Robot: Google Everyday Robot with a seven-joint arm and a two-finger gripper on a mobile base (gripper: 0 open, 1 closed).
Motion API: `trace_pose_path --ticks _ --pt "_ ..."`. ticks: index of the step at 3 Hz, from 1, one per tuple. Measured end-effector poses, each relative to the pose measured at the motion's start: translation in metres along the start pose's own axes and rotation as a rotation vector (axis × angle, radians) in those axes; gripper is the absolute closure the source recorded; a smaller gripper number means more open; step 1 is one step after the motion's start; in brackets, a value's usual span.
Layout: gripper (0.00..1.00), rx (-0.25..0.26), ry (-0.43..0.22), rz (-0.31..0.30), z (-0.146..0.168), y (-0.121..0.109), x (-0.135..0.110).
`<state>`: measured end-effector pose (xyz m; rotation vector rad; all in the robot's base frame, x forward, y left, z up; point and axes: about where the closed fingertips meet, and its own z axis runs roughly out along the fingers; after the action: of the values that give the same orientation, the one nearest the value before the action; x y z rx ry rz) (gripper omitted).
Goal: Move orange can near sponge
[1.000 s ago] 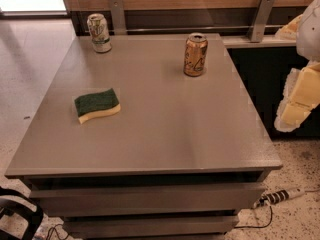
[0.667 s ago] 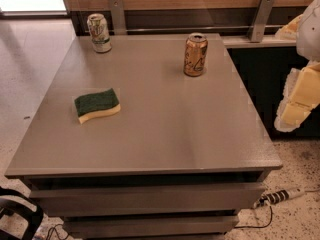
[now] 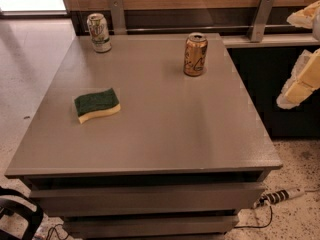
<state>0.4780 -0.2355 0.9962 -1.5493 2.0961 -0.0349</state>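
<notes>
The orange can (image 3: 195, 54) stands upright near the far right of the grey table (image 3: 165, 134), its silver top opened. The sponge (image 3: 97, 104), dark green on top over pale yellow, lies flat on the left side of the table, well apart from the can. My gripper (image 3: 287, 59) hangs at the right edge of the view, off the table's right side and to the right of the can. Its two pale yellow fingers (image 3: 300, 81) are spread apart, with nothing between them.
A white and green can (image 3: 99, 32) stands at the table's far left corner. Two metal brackets (image 3: 264, 15) and a rail run along the wooden wall behind. A dark cabinet is to the right, and a power strip (image 3: 280, 196) and cables lie on the floor.
</notes>
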Motion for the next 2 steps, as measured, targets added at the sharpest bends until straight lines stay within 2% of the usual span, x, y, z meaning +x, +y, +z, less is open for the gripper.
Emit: trace_pose_path --ticks 1,2 --pt "0.00 0.087 -0.162 0.041 0.013 -0.031 0.002" --pt "0.00 0.154 -0.331 0.073 0.033 -0.052 -0.001"
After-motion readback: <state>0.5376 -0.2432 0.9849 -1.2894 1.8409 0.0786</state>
